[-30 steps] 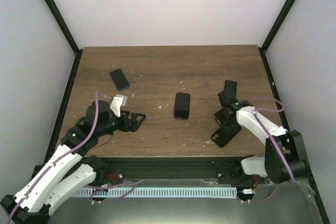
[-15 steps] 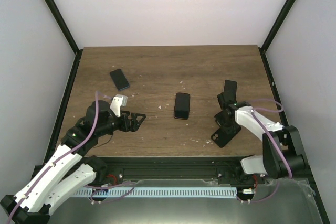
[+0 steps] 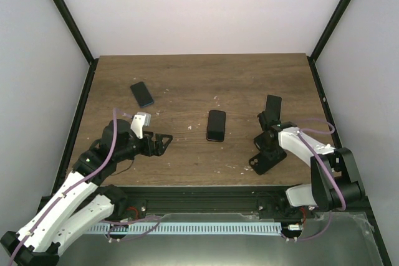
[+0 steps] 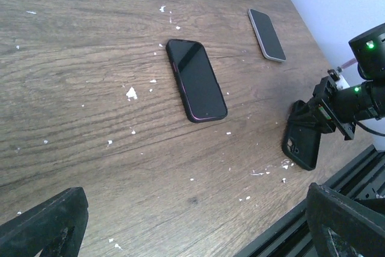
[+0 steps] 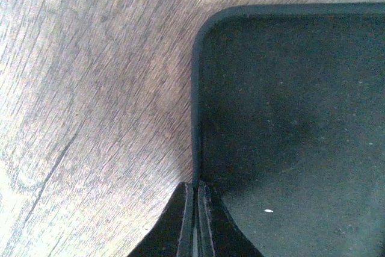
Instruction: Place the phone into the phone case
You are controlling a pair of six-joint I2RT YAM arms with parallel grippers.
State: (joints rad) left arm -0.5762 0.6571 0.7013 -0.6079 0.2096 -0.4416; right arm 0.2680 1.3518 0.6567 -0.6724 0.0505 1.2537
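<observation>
Step in hand, my read: pinning down the phone case (image 3: 262, 161). No phone is being held yet.

Next move is calling for the right arm to bring the case toward the middle of the table, by the middle phone. A thin flat phone on wood is going to be an awkward pinch.

Nearest: the case is lying by the front edge of the table (image 3: 187, 73), right side, nothing in it. Right gripper (image 5: 195, 188) is clamping its side wall, fingers pressed together on the thin rim. The case is sitting flat.

Left gripper (image 3: 163, 141) is hovering high over the near-left area, jaws wide apart, empty.

Further in: the middle phone (image 3: 216, 125) is lying flat, screen up, between the two grippers, well apart from both and from the case, ahead of the left jaws.

Furthest: the right-hand phone (image 3: 273, 104) is lying just behind the right gripper, and the far-left phone (image 3: 142, 93) toward the back left. Can't tell which of the three is meant.
</observation>
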